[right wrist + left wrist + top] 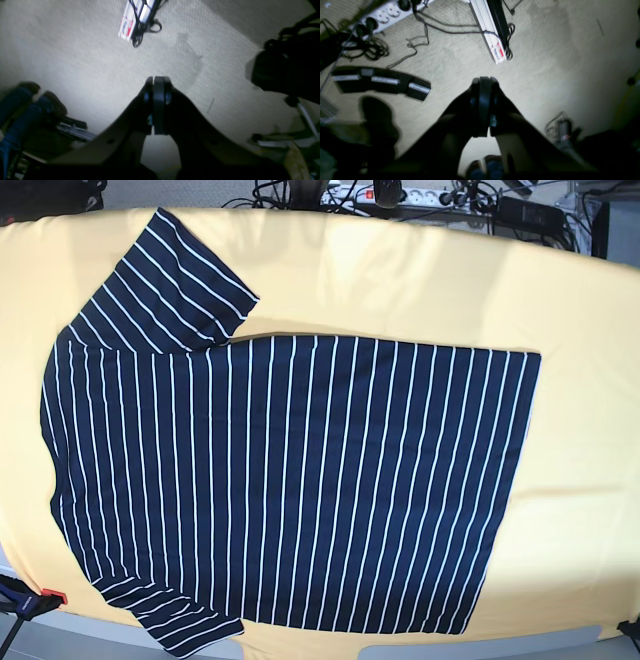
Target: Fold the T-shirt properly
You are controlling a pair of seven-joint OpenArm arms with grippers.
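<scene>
Base view, striped T-shirt [300, 480], seemingly unfolded

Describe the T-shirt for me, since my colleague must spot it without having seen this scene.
In the base view, find the broad, plain yellow-orange cloth. Spread flat across its middle lies the T-shirt, a sleeve jutting out at the upper left. Its dark navy fabric with thin white stripes sets it apart from the unpatterned cloth beneath.

Left wrist view: person's shoes [483, 168] blurred, cut by the lower edge. Right wrist view: aluminium profile [135, 15] cropped at top; I cannot read its label [127, 26]. Base view: power cables [460, 210] cropped above.
</scene>
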